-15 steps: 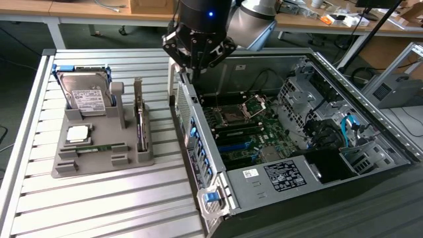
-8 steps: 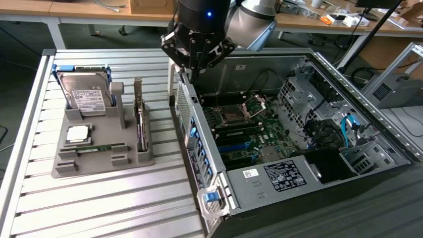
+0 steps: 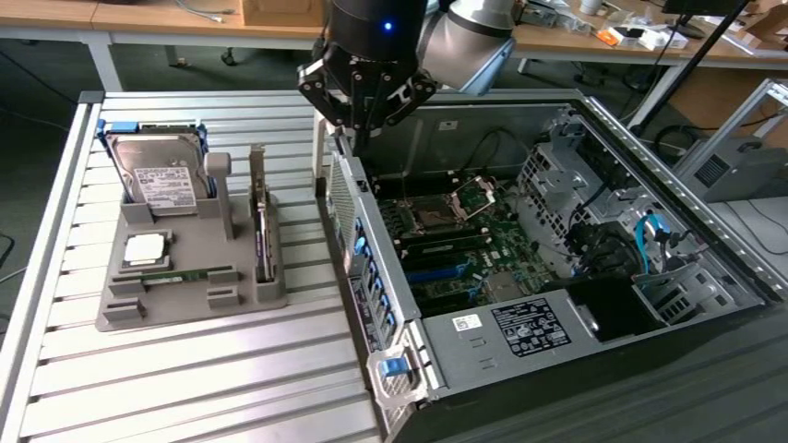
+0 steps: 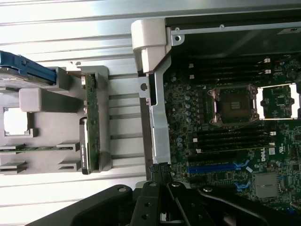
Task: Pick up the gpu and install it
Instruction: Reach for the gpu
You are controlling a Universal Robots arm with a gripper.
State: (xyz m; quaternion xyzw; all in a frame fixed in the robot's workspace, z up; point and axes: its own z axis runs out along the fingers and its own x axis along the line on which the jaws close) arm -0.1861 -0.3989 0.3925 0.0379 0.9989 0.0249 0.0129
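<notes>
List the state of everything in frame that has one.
gpu: on edge in the tray slot, not picked up
hand: shut, empty, above the case wall
hard drive: upright in tray
memory stick: on edge in tray
CPU chip: flat in tray
case: side open, board exposed
CPU socket: cover up, empty

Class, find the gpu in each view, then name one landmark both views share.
Exterior view: the gpu stands on edge in the grey holder, on its side nearest the computer case.
Wrist view: the gpu is the green strip in the holder's slot nearest the case.
Shared landmark: the empty processor socket on the motherboard.
</notes>
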